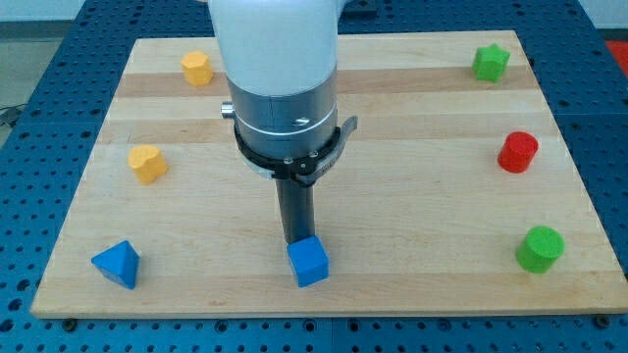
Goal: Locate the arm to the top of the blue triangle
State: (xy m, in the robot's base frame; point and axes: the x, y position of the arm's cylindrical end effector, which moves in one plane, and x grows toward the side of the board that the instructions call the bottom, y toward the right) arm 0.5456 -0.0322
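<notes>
The blue triangle (118,264) lies near the board's bottom left corner. My rod comes down from the arm at the view's top centre, and my tip (296,241) rests just above a blue cube (309,261) at the bottom centre, touching or nearly touching its top edge. My tip is far to the right of the blue triangle, about a third of the board's width away and at about the same height in the view.
A yellow hexagonal block (196,68) sits at the top left, a yellow heart-like block (147,163) at the left. A green star (490,63) is at the top right, a red cylinder (517,152) at the right, a green cylinder (540,248) at the bottom right. The wooden board (412,196) lies on a blue perforated table.
</notes>
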